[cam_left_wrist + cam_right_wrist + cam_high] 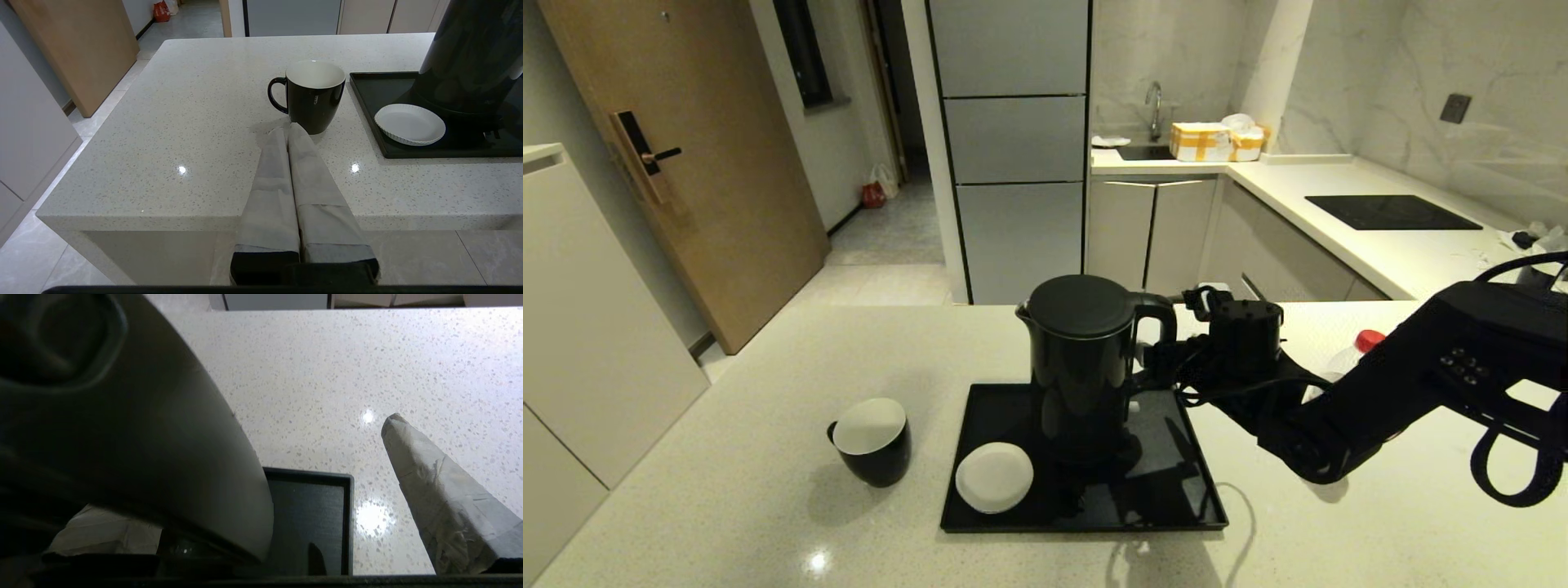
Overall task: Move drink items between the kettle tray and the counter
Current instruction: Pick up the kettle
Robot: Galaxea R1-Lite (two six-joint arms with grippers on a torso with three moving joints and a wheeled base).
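1. Head view: the kettle (1086, 367) stood upright on the kettle tray (1176, 490), beside a white coaster (994, 477). The mug (872, 441) sat on the counter (727, 490) just left of the tray. The water bottle (1349, 353) stood on the counter behind the right arm. The right gripper (1168, 347) was at the kettle's handle.
2. Left wrist view: the left gripper (288, 128) hung well above the counter's near edge, fingers pressed together, tips pointing at the mug (312, 96); contact unclear.
3. Right wrist view: the right gripper's fingers (441, 498) were spread apart, the kettle (135, 437) between them; a grip was not evident. A tray (347, 522) corner showed below.
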